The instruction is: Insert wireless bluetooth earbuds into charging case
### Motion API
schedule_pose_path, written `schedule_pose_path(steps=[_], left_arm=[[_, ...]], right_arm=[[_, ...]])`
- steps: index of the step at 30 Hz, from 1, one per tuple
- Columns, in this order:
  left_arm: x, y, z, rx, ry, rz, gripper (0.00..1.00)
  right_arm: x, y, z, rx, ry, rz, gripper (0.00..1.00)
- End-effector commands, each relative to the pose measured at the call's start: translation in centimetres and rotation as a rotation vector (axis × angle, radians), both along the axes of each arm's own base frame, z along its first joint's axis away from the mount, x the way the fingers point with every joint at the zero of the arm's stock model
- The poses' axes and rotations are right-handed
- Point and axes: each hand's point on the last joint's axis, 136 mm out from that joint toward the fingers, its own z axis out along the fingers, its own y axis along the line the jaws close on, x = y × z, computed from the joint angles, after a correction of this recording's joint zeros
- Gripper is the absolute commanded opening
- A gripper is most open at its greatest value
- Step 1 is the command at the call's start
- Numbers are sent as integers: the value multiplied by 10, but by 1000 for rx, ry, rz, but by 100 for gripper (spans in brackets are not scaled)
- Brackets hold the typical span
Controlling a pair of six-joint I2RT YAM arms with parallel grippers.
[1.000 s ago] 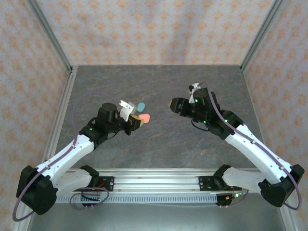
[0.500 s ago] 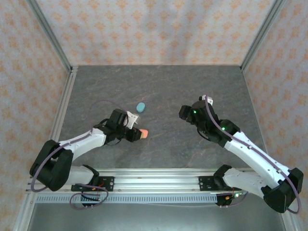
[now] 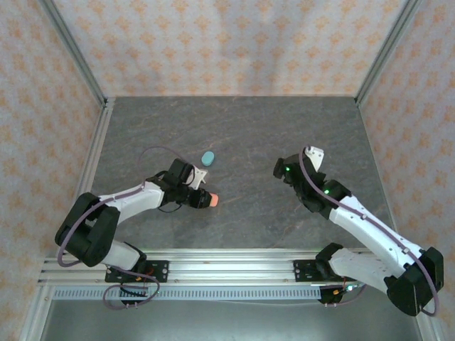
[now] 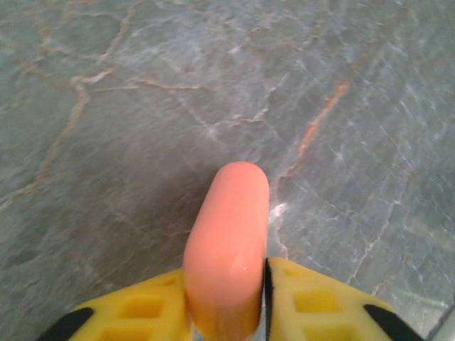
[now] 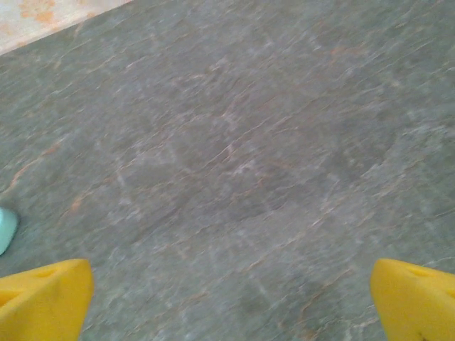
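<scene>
Pink case (image 4: pixel 227 234), pinched in the left gripper (image 4: pixel 226 285), comes down to the table (image 3: pixel 249 128) away from the teal case (image 3: pixel 207 157) as the right gripper (image 5: pixel 229 288) pulls back, jaws spread wide, suggesting a set-down is near.

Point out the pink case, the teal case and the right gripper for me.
coral-pink case (image 4: pixel 227 234): left wrist view, middle of its shell.
teal case (image 3: pixel 207 157): top view, centre of its top.
right gripper (image 5: pixel 231 291): right wrist view, midway between fingertips.
</scene>
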Motion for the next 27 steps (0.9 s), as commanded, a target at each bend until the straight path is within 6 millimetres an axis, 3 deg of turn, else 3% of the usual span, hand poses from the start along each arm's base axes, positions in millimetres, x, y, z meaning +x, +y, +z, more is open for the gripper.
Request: schedule_pose_path(steps=[1,8,11,14,20,24,27], left_arm=[[0,20,-3,105,23,54,36],[16,32,27,165,-74,107,48],[29,42,51,209,-159,125,53],[47,59,83,285,-266,157,64],[88,111,169,412,-567,356,100],[100,154,199,498,-732,527,100],[102,186,196,530,-782,671,100]], right_arm=[[5,-29,4,-103,-34,-76,99],[15,-60,7,-146,-64,-147,99],[21,-75,8,-185,-93,-177,99],[28,-92,4,-224,-121,-219,99],[44,-112,-14,-309,-179,-231,99],[55,-112,-23,-395,-259,-180,99],[62,-113,-28,-442,-310,-162,99]])
